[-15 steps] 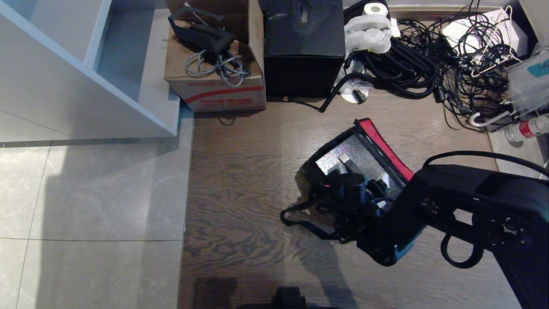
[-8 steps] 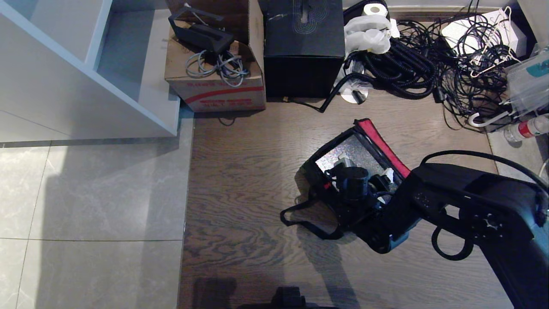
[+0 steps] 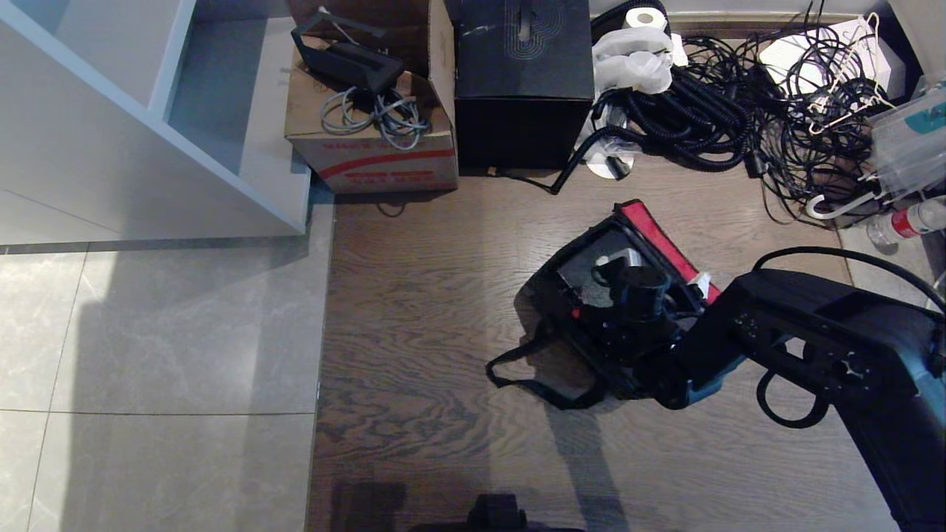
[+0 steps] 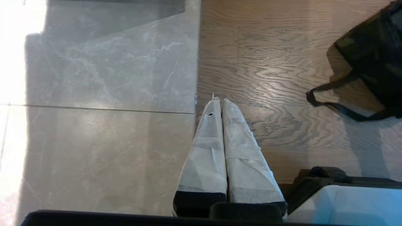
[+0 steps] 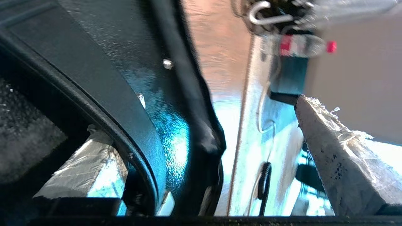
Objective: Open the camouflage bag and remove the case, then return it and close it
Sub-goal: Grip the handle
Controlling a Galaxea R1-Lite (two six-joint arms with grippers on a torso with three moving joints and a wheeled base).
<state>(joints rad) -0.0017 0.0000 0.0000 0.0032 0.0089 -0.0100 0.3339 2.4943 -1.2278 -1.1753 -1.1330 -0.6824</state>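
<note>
The camouflage bag (image 3: 562, 325) stands open on the wood floor, its red lid edge (image 3: 658, 240) raised on the far side and a black strap (image 3: 517, 373) trailing near me. My right gripper (image 3: 661, 271) is open and straddles that lid side. One taped finger (image 3: 619, 258) is inside the bag and the other (image 3: 702, 283) is outside it. In the right wrist view the black speckled case (image 5: 103, 62) and the bag's black trim (image 5: 194, 94) lie between the fingers (image 5: 339, 157). My left gripper (image 4: 218, 100) is parked, shut and empty, low over the floor seam.
Against the far wall stand a cardboard box (image 3: 369, 148) with cables, a tall black box (image 3: 525, 81) and a tangle of black cables (image 3: 709, 111). White shelving (image 3: 148, 111) fills the far left. A bottle (image 3: 905, 222) lies at the right edge.
My right arm has pushed further over the bag. Its inner finger now sits deeper inside. The red lid edge has lifted and shifted away from me, and the bag has nudged slightly.
</note>
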